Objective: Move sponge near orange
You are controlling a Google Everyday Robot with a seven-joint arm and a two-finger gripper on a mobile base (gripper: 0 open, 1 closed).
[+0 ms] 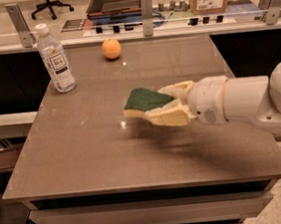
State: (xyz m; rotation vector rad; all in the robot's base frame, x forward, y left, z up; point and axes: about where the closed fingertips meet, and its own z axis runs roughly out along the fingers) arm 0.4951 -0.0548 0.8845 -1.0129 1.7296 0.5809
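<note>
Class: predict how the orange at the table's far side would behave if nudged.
Round and resting freely on the smooth table, the orange would probably roll. It looks firm, unlikely to squash. The gripper, mid-table, holds the sponge.

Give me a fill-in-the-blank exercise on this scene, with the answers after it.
1. The end effector holds the sponge just over the ___.
2. The sponge's top side is dark ___.
3. In the picture, the bottle stands to the ___ of the orange.
Answers: table; green; left.
</note>
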